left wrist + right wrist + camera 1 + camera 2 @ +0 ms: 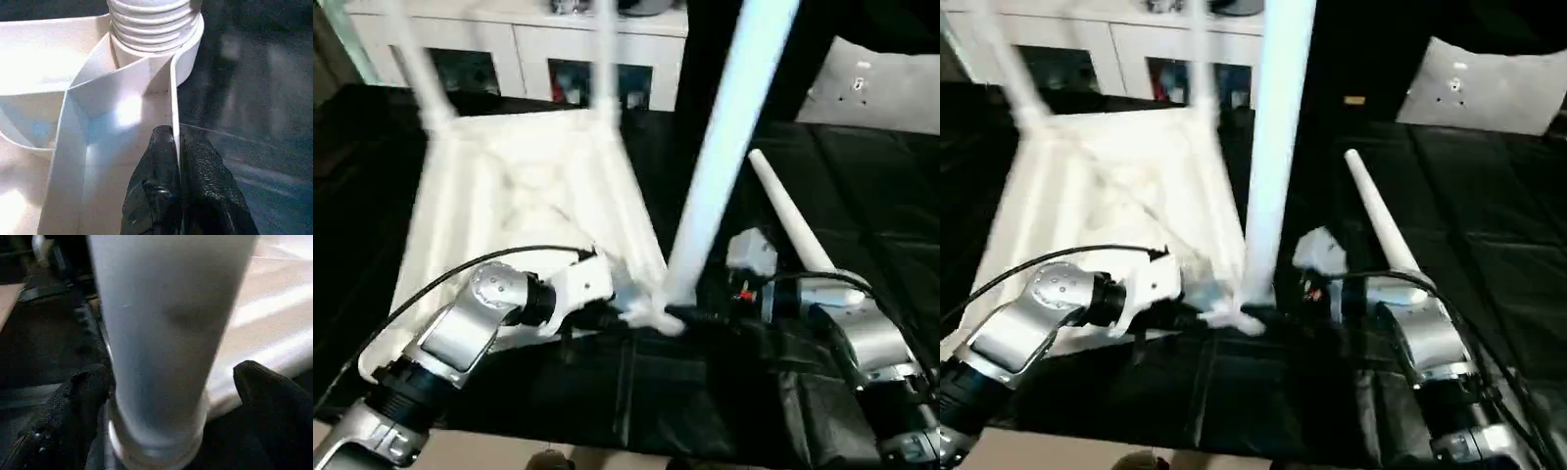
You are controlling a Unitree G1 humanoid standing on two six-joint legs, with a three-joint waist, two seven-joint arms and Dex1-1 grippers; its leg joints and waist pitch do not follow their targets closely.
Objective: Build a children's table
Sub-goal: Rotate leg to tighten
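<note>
Children's table top [524, 186] inverted: three legs socketed, fourth leg [790, 223] loose beside. Left gripper [177, 161] jaws pinch its rim; right gripper [171, 382] jaws wide, straddling the near leg [161, 333].

- A home-like room, likely a living space or playroom.
- A white cabinet [519, 44] with open shelves holding colourful items lines the back.
- A black padded surface [862, 196] carries a pale cushion [1489, 88].
</note>
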